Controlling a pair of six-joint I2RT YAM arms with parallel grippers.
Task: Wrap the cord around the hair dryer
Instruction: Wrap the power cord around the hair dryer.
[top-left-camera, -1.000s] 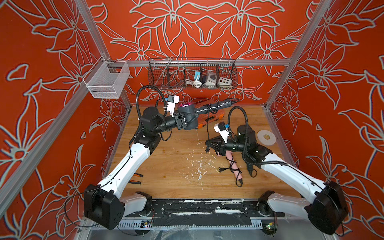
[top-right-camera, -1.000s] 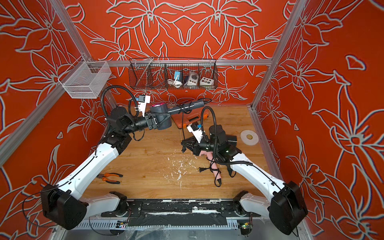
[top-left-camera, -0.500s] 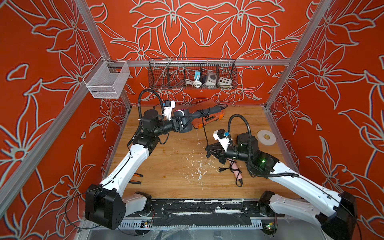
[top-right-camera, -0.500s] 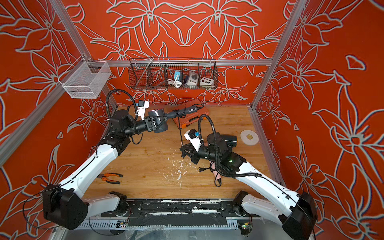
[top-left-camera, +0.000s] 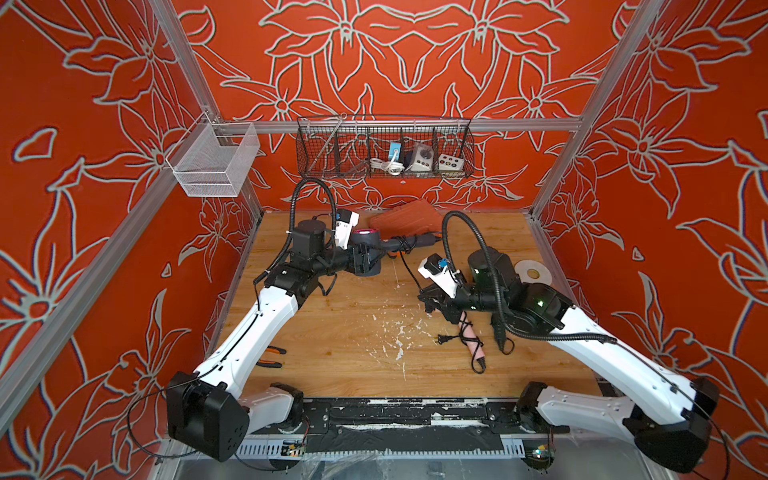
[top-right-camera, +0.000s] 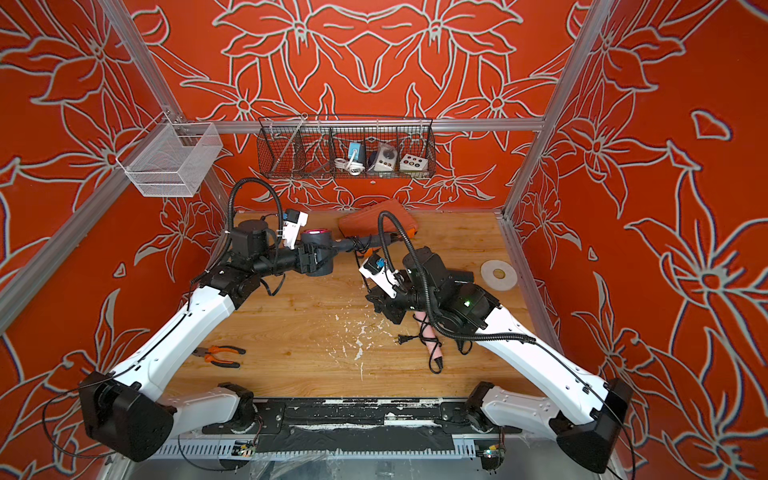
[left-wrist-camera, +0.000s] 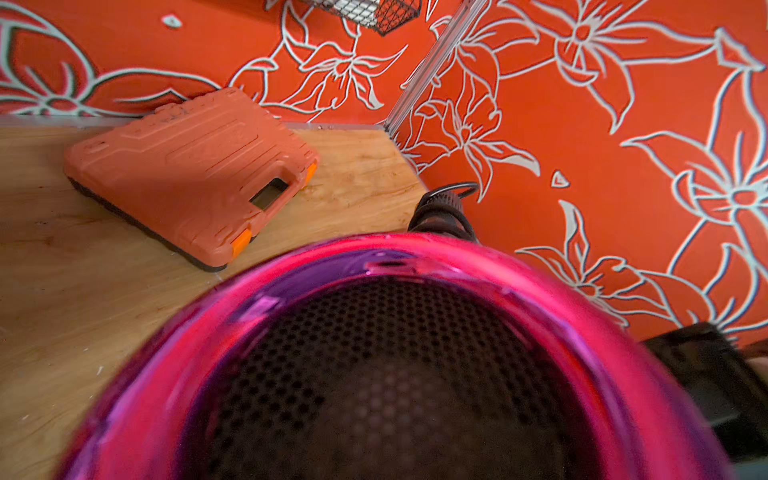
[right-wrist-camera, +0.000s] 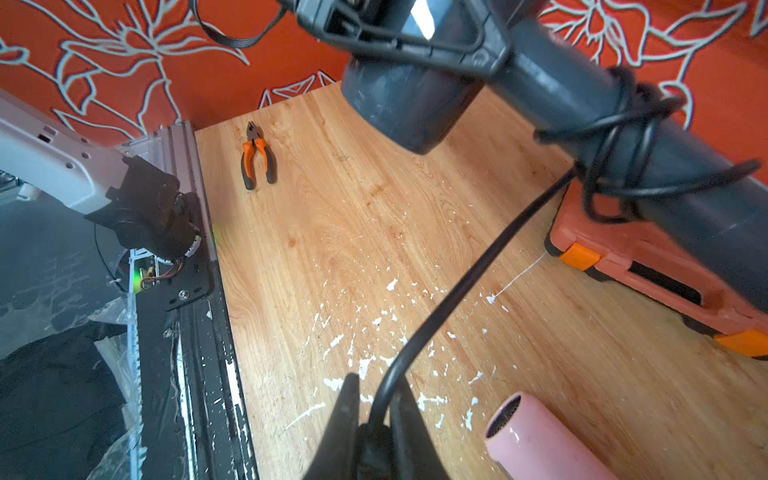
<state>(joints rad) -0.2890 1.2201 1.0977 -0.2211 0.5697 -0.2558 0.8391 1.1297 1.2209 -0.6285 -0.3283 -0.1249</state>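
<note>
Right gripper (right-wrist-camera: 376, 401) pinches the cord (right-wrist-camera: 469, 274); left gripper (top-left-camera: 365, 258) clamps the hair dryer (top-left-camera: 370, 269), now lowered beside the orange case (top-left-camera: 409, 216). Loops on its handle (right-wrist-camera: 557, 89) seem loose from here, but I'd start another turn.

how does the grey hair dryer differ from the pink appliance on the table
The grey hair dryer is held up by the left gripper; the pink appliance lies on the table. The grey one's cord, looped on its handle, is pinched by the right gripper; nothing grips the pink one. Both have mesh ends.
</note>
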